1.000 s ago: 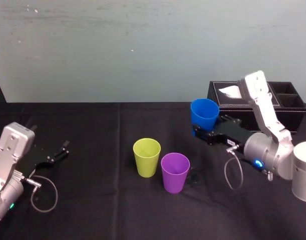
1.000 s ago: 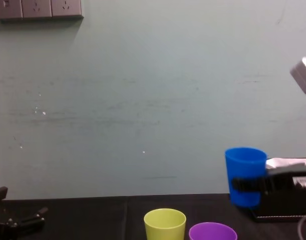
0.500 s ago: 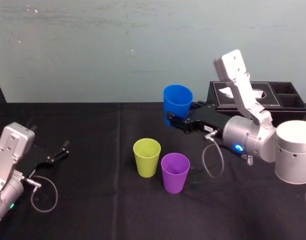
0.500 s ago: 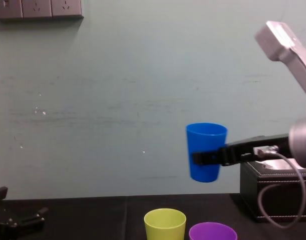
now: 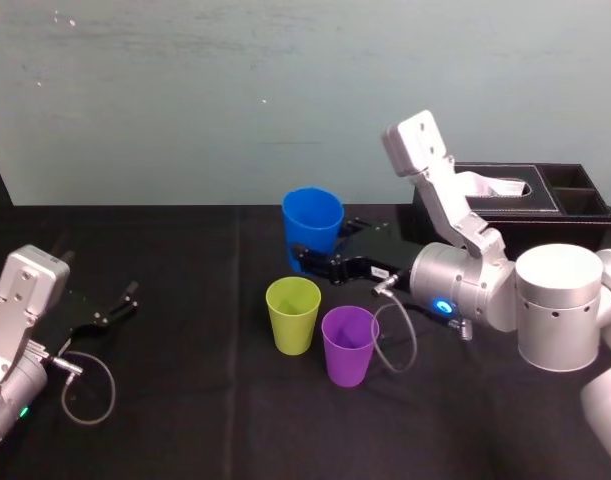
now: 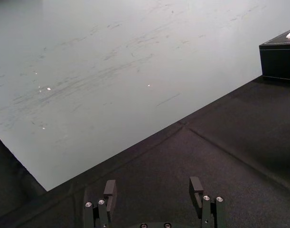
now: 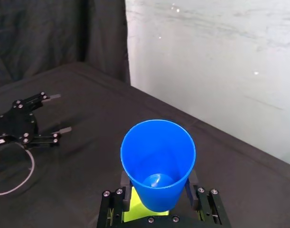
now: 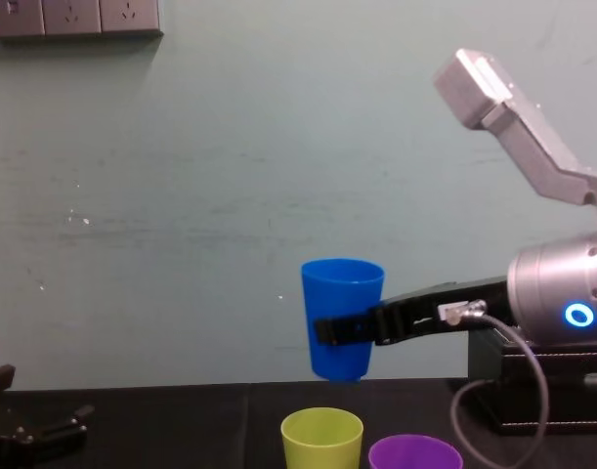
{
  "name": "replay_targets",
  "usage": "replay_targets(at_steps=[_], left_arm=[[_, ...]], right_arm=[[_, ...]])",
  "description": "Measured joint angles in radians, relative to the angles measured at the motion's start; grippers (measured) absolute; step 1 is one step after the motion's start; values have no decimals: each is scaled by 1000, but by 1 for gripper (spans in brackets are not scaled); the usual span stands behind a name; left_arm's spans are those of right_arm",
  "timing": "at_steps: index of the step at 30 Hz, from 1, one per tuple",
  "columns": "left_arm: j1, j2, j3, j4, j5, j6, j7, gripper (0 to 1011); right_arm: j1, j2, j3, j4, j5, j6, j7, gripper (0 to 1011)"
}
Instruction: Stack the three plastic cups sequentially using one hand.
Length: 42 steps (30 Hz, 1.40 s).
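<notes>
The black-clothed table (image 5: pixel 185 400) showed a wide stretch of bare cloth between the cups and the left gripper (image 5: pixel 120 305), which rested near the left edge with its fingers spread. One black tissue box (image 5: pixel 505 200) sat at the far right. The right gripper (image 5: pixel 310 260) pinched the blue cup (image 5: pixel 312 218) upright in the air, above the yellow-green cup (image 5: pixel 293 315) and slightly off its centre. The purple cup (image 5: pixel 349 345) stood just beside the yellow-green one. There were three cups, one of each colour.

Black tissue box (image 5: pixel 545 202) on black cloth (image 5: pixel 185 400), perhaps wall outlets (image 8: pixel 73 18)
</notes>
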<state>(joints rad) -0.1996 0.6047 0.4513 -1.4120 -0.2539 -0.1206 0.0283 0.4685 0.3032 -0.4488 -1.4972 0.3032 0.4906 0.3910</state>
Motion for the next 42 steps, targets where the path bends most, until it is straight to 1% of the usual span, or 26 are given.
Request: replay_targets(at_steps=[5, 12, 18, 28, 42], left_arm=[[0, 0, 0, 0, 0, 0, 0, 1000], [0, 0, 0, 0, 0, 0, 0, 1000], [0, 0, 0, 0, 0, 0, 0, 1000], [0, 0, 0, 0, 0, 0, 0, 1000], [0, 0, 0, 0, 0, 0, 0, 1000]], right_arm=[[8, -2, -17, 12, 9, 4, 4, 693], [6, 4, -38, 17, 14, 5, 6, 693], [4, 5, -48, 27, 19, 6, 6, 693], [11, 7, -64, 53, 21, -9, 10, 692], [17, 2, -73, 71, 22, -14, 9, 692]])
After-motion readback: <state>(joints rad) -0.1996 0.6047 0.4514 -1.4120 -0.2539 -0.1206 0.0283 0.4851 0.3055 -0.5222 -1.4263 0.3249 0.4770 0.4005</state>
